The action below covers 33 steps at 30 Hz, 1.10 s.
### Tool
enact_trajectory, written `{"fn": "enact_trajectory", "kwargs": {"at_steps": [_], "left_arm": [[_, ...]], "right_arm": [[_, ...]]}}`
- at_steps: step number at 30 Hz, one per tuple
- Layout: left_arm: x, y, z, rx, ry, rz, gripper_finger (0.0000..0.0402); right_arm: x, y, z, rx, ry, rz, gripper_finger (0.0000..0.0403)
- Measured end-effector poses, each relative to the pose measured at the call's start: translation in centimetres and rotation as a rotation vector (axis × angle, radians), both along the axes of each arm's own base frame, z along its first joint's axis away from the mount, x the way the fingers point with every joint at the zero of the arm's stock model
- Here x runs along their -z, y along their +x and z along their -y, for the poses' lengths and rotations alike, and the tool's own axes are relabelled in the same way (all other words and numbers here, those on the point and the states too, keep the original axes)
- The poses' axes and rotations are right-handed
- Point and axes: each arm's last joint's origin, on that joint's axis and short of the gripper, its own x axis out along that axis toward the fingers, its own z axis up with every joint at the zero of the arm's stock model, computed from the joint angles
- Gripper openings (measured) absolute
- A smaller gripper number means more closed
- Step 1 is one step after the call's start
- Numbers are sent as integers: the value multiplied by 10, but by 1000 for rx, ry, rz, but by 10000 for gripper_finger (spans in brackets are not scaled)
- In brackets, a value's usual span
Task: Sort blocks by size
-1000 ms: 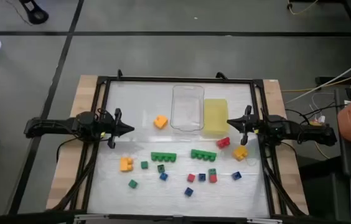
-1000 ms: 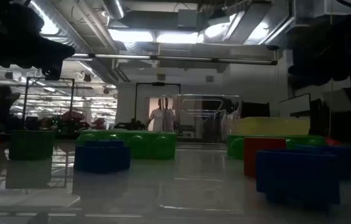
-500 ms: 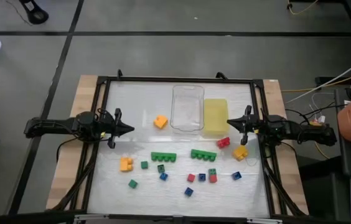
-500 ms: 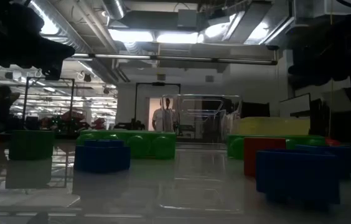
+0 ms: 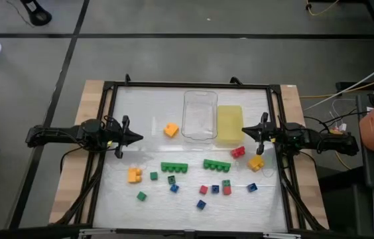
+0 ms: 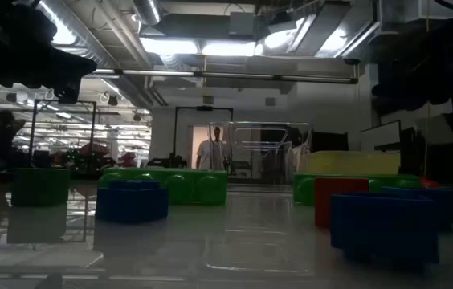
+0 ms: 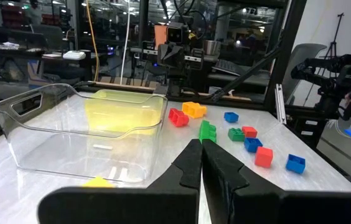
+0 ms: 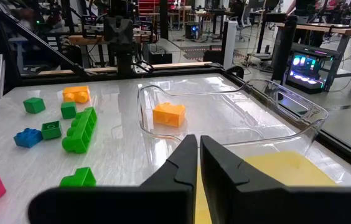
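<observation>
Both grippers are closed and holding nothing: left gripper (image 5: 136,138) at the table's left edge, right gripper (image 5: 245,132) beside the yellow tray (image 5: 229,124). Blocks (image 5: 174,166) sit scattered in front of the trays.

A robotics lab or workshop: exposed grey ceiling ducts (image 6: 210,32), long equipment-laden wooden workbenches (image 8: 101,37), and a glowing computer tower (image 8: 306,65) at right.

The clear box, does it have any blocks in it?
Empty. From above, the clear tray holds nothing; every block lies on the table outside it, the nearest being an orange block beside it.
</observation>
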Motion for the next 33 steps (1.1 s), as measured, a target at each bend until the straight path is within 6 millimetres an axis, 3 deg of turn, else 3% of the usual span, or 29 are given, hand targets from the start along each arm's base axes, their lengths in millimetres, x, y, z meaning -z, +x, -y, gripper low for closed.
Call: {"fn": "enact_trajectory", "kwargs": {"at_steps": [10, 33], "left_arm": [[0, 0, 0, 1, 155, 0, 0], [-17, -1, 0, -1, 19, 180, 0]], "right_arm": [[0, 0, 0, 0, 0, 0, 21], [-1, 0, -1, -36, 10, 15, 21]]}}
